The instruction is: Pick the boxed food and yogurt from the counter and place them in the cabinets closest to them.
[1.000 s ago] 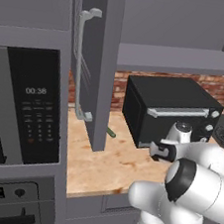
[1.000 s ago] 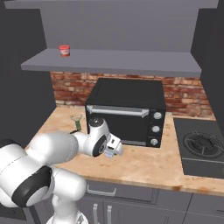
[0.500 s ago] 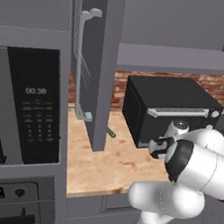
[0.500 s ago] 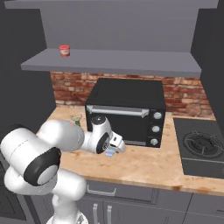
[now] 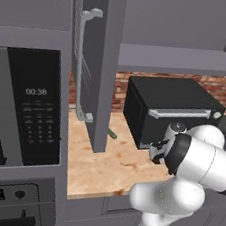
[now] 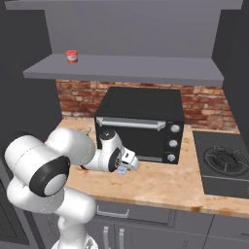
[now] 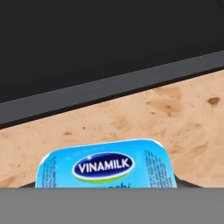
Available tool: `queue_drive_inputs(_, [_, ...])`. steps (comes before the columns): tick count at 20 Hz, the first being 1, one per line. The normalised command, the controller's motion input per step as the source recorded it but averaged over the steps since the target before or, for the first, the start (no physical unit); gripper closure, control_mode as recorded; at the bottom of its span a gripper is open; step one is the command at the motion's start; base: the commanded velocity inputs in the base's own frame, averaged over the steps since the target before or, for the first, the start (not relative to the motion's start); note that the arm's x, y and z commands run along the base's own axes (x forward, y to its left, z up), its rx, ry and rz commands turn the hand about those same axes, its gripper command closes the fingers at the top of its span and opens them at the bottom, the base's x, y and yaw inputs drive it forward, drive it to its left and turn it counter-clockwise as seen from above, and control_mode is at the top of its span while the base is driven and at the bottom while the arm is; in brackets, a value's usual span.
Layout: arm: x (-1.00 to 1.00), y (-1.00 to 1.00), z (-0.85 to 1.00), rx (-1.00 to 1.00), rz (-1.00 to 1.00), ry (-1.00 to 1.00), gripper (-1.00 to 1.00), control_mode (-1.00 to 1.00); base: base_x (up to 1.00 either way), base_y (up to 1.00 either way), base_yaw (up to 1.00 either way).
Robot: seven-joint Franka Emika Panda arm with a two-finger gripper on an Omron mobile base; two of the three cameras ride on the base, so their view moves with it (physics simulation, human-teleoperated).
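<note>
Pale blue yogurt (image 7: 106, 165) sits on the counter (image 6: 160, 182) just before the black toaster oven (image 6: 141, 121), the gripper (image 6: 127, 163) low over it, grip unconfirmed; so small a cup may slip or tip if the jaws catch only its rim.

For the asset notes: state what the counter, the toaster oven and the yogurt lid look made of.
Counter: tan stone, matte, with brown blotches.
Toaster oven: black metal apparently, dull sheen, silver handle and knobs.
Yogurt: lid looks like glossy printed foil or plastic, pale blue; unclear which.
</note>
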Motion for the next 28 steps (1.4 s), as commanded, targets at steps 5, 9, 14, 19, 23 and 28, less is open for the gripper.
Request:
queue_drive_inputs(5, [-0.01, -0.02, 0.25, 0.01, 0.00, 0.00, 1.00, -1.00, 0.00, 0.00, 0.00])
queue_drive_inputs(9, [-0.15, -0.08, 0.56, 0.00, 0.00, 0.00, 1.00, -1.00, 0.00, 0.00, 0.00])
queue_drive_inputs(14, [-0.35, -0.08, 0.63, -0.04, 0.01, 0.00, 1.00, -1.00, 0.00, 0.00, 0.00])
queue_drive_inputs(19, [-0.52, -0.06, 0.68, -0.05, 0.03, 0.00, 1.00, -1.00, 0.00, 0.00, 0.00])
queue_drive_inputs(23, [-0.55, -0.10, 0.77, -0.04, 0.04, 0.00, 1.00, -1.00, 0.00, 0.00, 0.00])
queue_drive_inputs(28, [-0.69, -0.20, 0.72, -0.01, 0.06, -0.01, 1.00, -1.00, 0.00, 0.00, 0.00])
